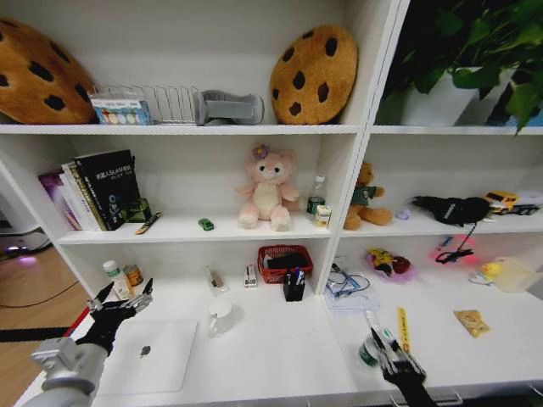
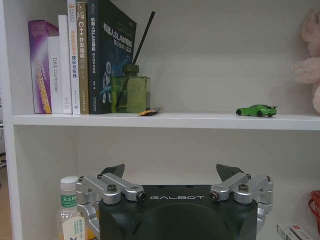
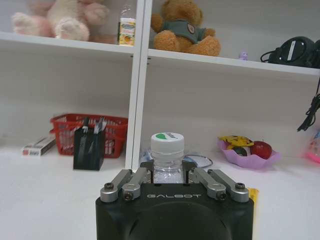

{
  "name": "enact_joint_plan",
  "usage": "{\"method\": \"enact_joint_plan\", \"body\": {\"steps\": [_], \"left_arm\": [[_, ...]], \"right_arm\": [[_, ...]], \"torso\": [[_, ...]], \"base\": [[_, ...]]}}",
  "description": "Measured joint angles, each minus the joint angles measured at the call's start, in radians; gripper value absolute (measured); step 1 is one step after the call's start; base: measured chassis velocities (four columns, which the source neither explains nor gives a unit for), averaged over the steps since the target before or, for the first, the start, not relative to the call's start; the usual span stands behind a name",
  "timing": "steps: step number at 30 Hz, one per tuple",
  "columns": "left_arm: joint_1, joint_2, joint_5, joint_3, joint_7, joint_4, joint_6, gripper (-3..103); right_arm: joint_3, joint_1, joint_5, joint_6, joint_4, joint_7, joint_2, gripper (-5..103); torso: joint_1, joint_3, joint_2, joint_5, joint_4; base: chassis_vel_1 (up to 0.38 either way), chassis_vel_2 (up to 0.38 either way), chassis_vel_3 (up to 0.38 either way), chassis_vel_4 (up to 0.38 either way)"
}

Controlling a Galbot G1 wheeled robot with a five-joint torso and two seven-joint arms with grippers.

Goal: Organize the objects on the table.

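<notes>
My right tool [image 3: 170, 176] is clamped on a small bottle [image 3: 167, 159] just under its cap, low over the table [image 1: 280, 348] front. A grip that high means it could swing or slip out. My left tool [image 2: 172, 176] hangs wide open, empty, above the laptop [image 1: 148, 356], so it's no help.

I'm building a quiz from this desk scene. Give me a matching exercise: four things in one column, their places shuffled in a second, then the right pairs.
Things:
1. green toy car
2. white mug
3. laptop
4. clear bottle

Places:
A. flat on the table under the left gripper
B. between the right gripper fingers
C. middle shelf, beside the pink plush
D. upright on the table, right of the laptop

Pairs: 1-C, 2-D, 3-A, 4-B
</notes>
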Motion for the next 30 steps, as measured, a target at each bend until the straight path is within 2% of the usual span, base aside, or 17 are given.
{"method": "enact_joint_plan", "body": {"steps": [2, 3, 5, 12, 15, 16, 20, 23, 25, 26, 28, 29, 30], "left_arm": [[0.000, 0.000, 0.000, 0.000, 0.000, 0.000, 0.000, 100], [0.000, 0.000, 0.000, 0.000, 0.000, 0.000, 0.000, 100], [0.000, 0.000, 0.000, 0.000, 0.000, 0.000, 0.000, 100], [0.000, 0.000, 0.000, 0.000, 0.000, 0.000, 0.000, 100], [0.000, 0.000, 0.000, 0.000, 0.000, 0.000, 0.000, 100], [0.000, 0.000, 0.000, 0.000, 0.000, 0.000, 0.000, 100], [0.000, 0.000, 0.000, 0.000, 0.000, 0.000, 0.000, 100], [0.000, 0.000, 0.000, 0.000, 0.000, 0.000, 0.000, 100], [0.000, 0.000, 0.000, 0.000, 0.000, 0.000, 0.000, 100], [0.000, 0.000, 0.000, 0.000, 0.000, 0.000, 0.000, 100], [0.000, 0.000, 0.000, 0.000, 0.000, 0.000, 0.000, 100], [0.000, 0.000, 0.000, 0.000, 0.000, 0.000, 0.000, 100], [0.000, 0.000, 0.000, 0.000, 0.000, 0.000, 0.000, 100]], "right_arm": [[-0.038, -0.122, -0.127, 0.170, -0.070, 0.030, 0.048, 27], [-0.038, -0.122, -0.127, 0.170, -0.070, 0.030, 0.048, 27], [-0.073, -0.176, -0.216, 0.263, -0.136, 0.063, 0.083, 27], [-0.098, -0.160, -0.259, 0.291, -0.285, 0.090, 0.106, 27], [-0.092, -0.111, -0.241, 0.277, -0.352, 0.074, 0.093, 27], [-0.089, -0.060, -0.208, 0.244, -0.411, 0.050, 0.075, 27], [-0.086, 0.009, -0.172, 0.204, -0.486, 0.022, 0.059, 27], [-0.088, 0.168, -0.080, 0.090, -0.669, -0.032, 0.029, 27], [-0.090, 0.249, -0.057, 0.027, -0.749, -0.053, 0.021, 27], [-0.090, 0.249, -0.057, 0.027, -0.749, -0.053, 0.021, 27], [-0.075, 0.403, -0.103, -0.022, -0.875, -0.075, 0.019, 27], [-0.075, 0.403, -0.103, -0.022, -0.875, -0.075, 0.019, 27], [-0.068, 0.518, -0.135, -0.062, -0.978, -0.078, 0.012, 27]], "torso": [[0.000, 0.000, 0.000, 0.0003, 0.0000], [0.000, 0.000, 0.000, 0.0003, 0.0000], [0.000, 0.000, 0.000, 0.0003, 0.0001], [0.000, 0.000, 0.000, 0.0003, 0.0001], [0.000, 0.000, 0.000, 0.0006, 0.0003], [0.000, 0.000, 0.000, 0.0004, 0.0004], [0.000, 0.000, 0.000, 0.0004, 0.0003], [0.000, 0.000, 0.000, 0.0005, 0.0001], [0.000, 0.000, 0.000, 0.0007, 0.0003], [0.000, 0.000, 0.000, 0.0007, 0.0003], [0.000, 0.000, 0.000, 0.0010, 0.0001], [0.000, 0.000, 0.000, 0.0010, 0.0001], [0.000, 0.000, 0.000, 0.0005, 0.0007]], "base": [[0.000, 0.000, 0.000, 0.000], [0.000, 0.000, 0.000, 0.000], [0.000, 0.000, 0.000, 0.000], [0.000, 0.000, 0.000, 0.000], [0.000, 0.000, 0.000, 0.000], [0.000, 0.000, 0.000, 0.000], [0.000, 0.000, 0.000, 0.000], [0.000, 0.000, 0.000, 0.000], [0.000, 0.000, 0.000, 0.000], [0.000, 0.000, 0.000, 0.000], [0.000, 0.000, 0.000, 0.000], [0.000, 0.000, 0.000, 0.000], [0.000, 0.000, 0.000, 0.000]]}}
